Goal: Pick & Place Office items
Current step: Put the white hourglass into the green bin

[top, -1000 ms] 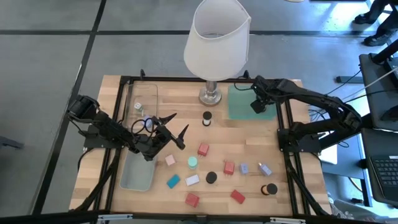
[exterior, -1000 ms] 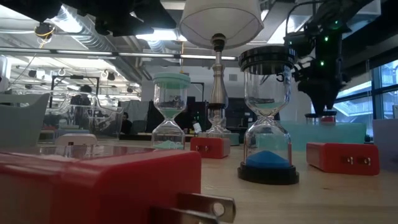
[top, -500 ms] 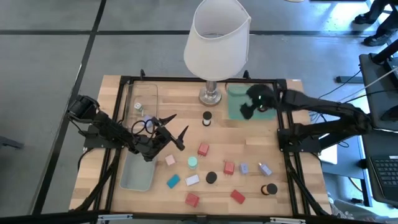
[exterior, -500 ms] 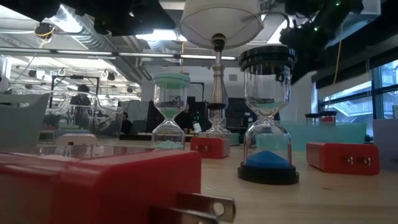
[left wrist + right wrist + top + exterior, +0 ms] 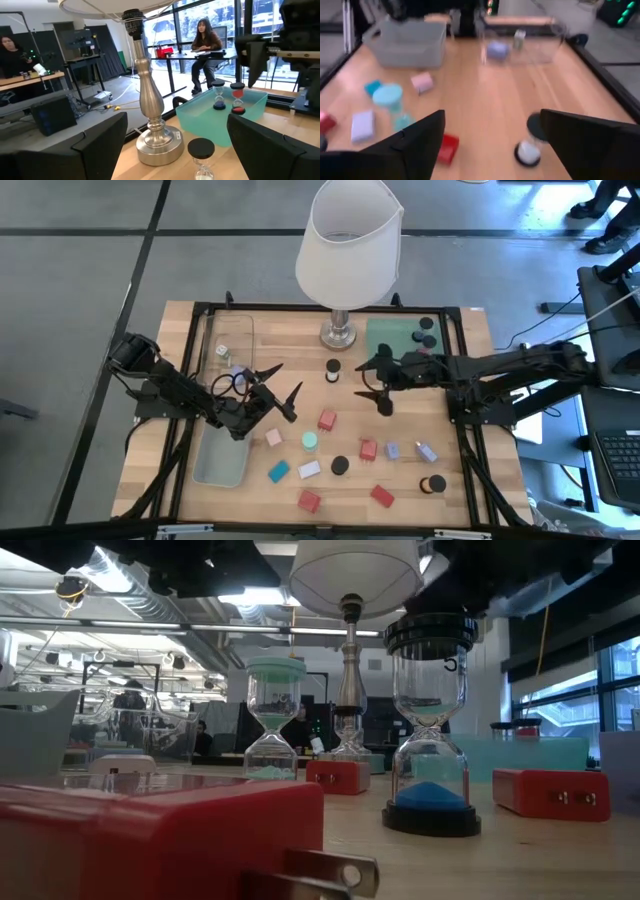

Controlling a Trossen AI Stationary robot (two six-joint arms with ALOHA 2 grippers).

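Note:
Small blocks in red (image 5: 327,420), pink (image 5: 273,437), teal (image 5: 278,471) and lavender (image 5: 309,469) lie scattered on the wooden table's near half, with a mint-capped sand timer (image 5: 310,441) and black-capped ones (image 5: 340,465) standing among them. Another black-capped timer (image 5: 332,368) stands near the lamp base. My left gripper (image 5: 281,383) hovers open beside the clear tray, pointing level toward the table's right. My right gripper (image 5: 375,385) hovers open over the table's middle, pointing left, with nothing between its fingers (image 5: 415,145).
A white-shaded lamp (image 5: 350,240) stands at the far middle on a metal base (image 5: 155,145). The green tray (image 5: 390,350) at the far right holds black-capped timers (image 5: 427,323). A clear tray (image 5: 228,345) and a grey-blue bin (image 5: 222,460) line the left side.
My right gripper has swung from above the green tray toward the table's middle and left. It has tipped from pointing down to nearly level. The timers in the tray now show uncovered.

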